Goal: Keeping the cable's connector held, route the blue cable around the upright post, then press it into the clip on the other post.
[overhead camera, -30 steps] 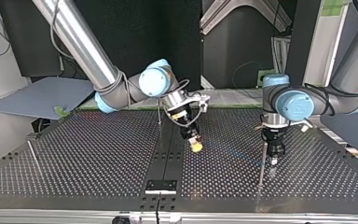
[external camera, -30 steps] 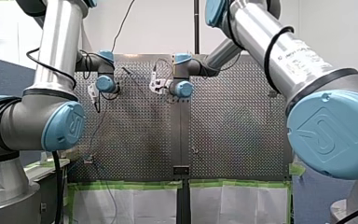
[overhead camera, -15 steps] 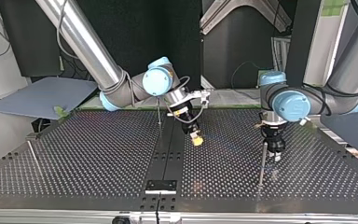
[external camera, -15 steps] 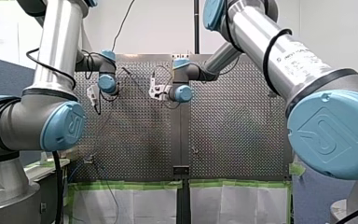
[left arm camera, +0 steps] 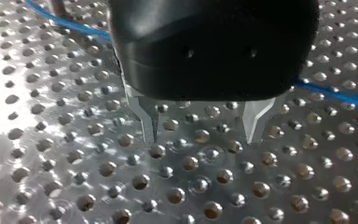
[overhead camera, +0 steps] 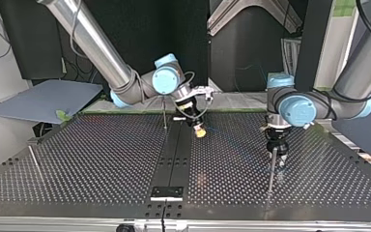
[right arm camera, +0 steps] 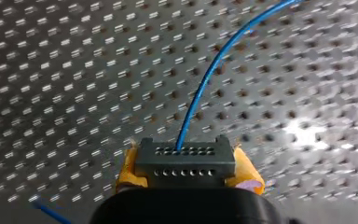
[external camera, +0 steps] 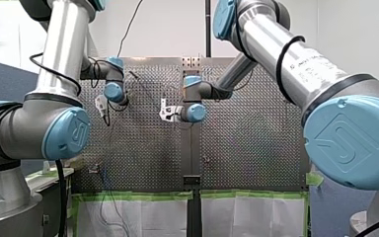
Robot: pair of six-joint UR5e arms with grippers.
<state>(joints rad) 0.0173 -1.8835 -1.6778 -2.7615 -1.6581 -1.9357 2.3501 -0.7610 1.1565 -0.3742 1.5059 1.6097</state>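
The holding part is in hand: my right gripper (right arm camera: 186,173) is clamped on the connector (right arm camera: 185,161), with yellow pads (right arm camera: 249,176) on either side of it. The blue cable (right arm camera: 205,79) leaves the connector's far face and arcs away over the table (right arm camera: 51,70). The rest looks undone. Seen from across the table, a thin post (overhead camera: 164,113) stands just beside the connector, and a second post (overhead camera: 271,171) stands well apart from it. My left gripper (left arm camera: 203,135) is close by that second post. Its metal fingers (left arm camera: 148,122) are spread with nothing between them, hovering low over the holes while the cable passes behind it. I see no wrap round either post and cannot make out a clip, so I judge that both routing and pressing remain.
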